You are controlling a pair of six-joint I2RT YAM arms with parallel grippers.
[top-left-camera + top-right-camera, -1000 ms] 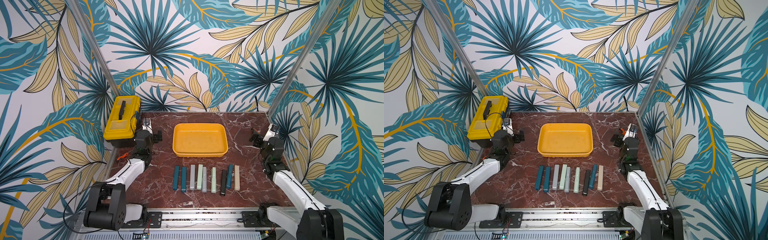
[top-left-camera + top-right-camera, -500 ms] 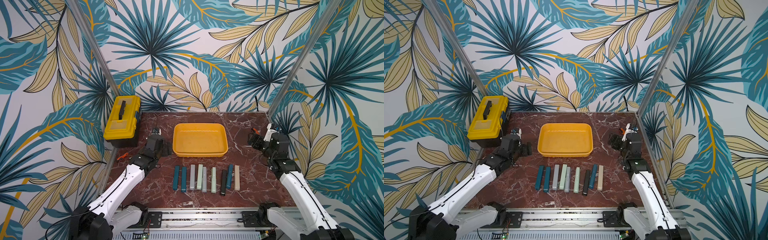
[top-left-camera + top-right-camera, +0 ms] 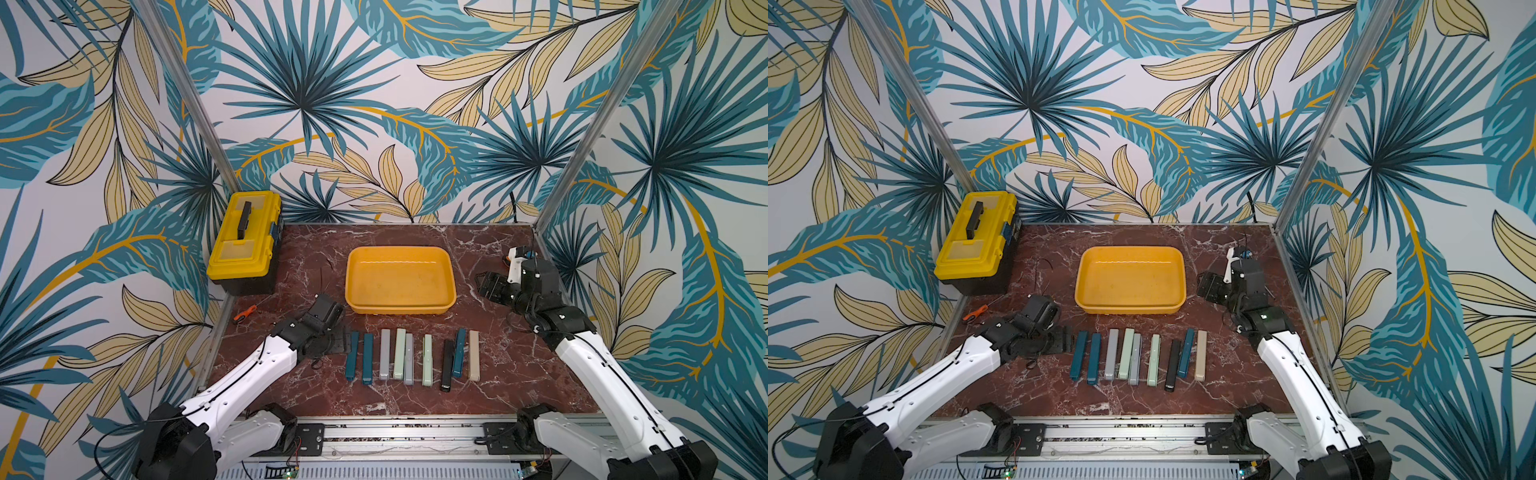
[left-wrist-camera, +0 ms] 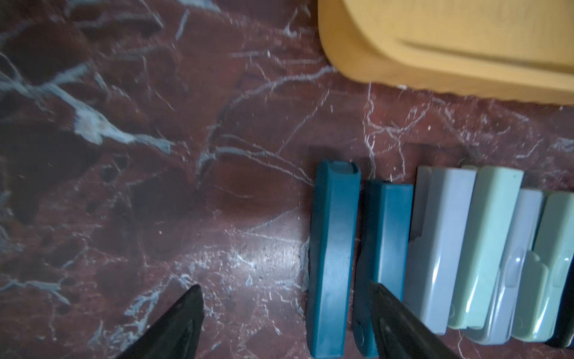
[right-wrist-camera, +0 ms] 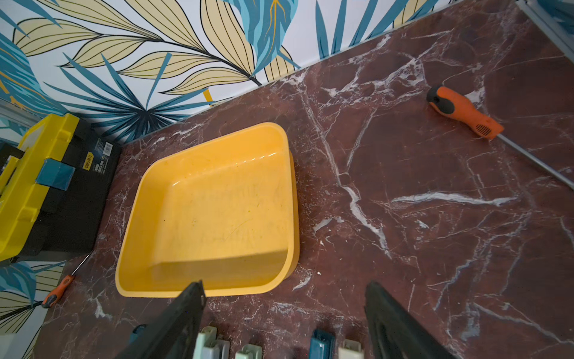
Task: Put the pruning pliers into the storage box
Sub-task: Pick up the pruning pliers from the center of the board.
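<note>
Several pruning pliers (image 3: pixel 409 357) (image 3: pixel 1133 357) lie side by side as slim bars in a row on the marble, in front of the empty orange-yellow storage box (image 3: pixel 399 309) (image 3: pixel 1129 309). My left gripper (image 3: pixel 336 343) (image 4: pixel 285 287) is open and low at the row's left end. The leftmost dark teal bar (image 4: pixel 330 248) lies between its fingers, unclamped. The right gripper (image 3: pixel 488 286) (image 5: pixel 285 284) hovers open to the right of the box, holding nothing. Only the bars' far ends (image 5: pixel 321 345) show in the right wrist view.
A yellow lidded toolbox (image 3: pixel 245 241) stands at the back left, a small orange-handled tool (image 3: pixel 244 313) in front of it. An orange-handled screwdriver (image 5: pixel 462 113) lies at the back right. Patterned walls and metal posts close in three sides.
The left arm swung from beside the toolbox forward and down to the row's left end. The right arm shifted left toward the box. Both pairs of jaws narrowed a little.
</note>
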